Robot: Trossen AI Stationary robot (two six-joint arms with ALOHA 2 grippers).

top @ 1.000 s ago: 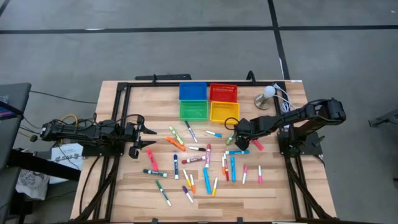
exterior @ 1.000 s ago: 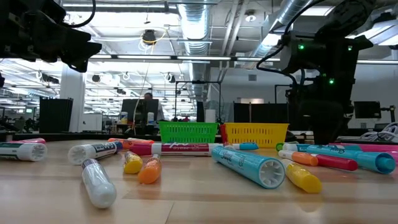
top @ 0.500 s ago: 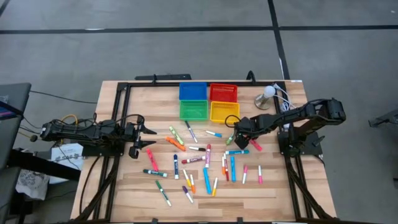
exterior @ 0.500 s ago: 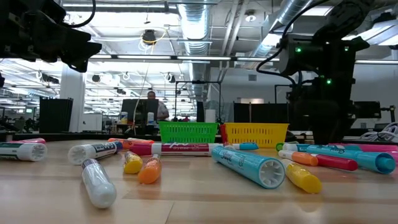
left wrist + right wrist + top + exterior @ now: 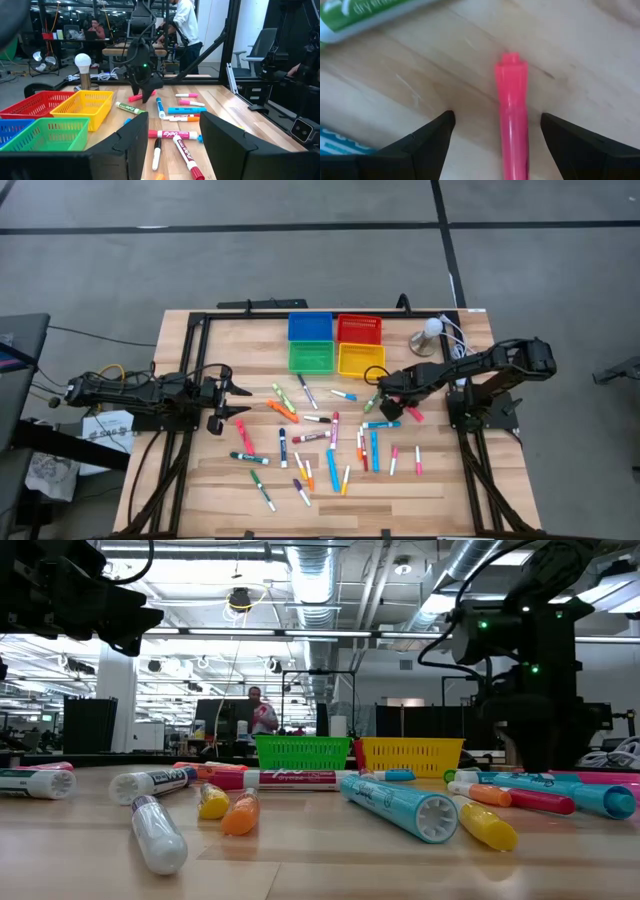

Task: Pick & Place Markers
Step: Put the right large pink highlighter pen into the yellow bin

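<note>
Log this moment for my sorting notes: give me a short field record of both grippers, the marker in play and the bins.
right gripper: open, low over the table, fingers either side of a pink marker, not closed on it
left gripper: open, empty, waiting at the table's left side
other markers: scattered mid-table
bins: blue, red, green, yellow, grouped at the far edge; contents cannot be told

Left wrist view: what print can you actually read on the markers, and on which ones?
"EXPO" on the red-capped white marker lying between the left gripper's fingers.
"EXPO" on the second red-tipped marker nearer the camera.
Print on the green-capped marker beside the yellow bin: too blurred to read.
</note>
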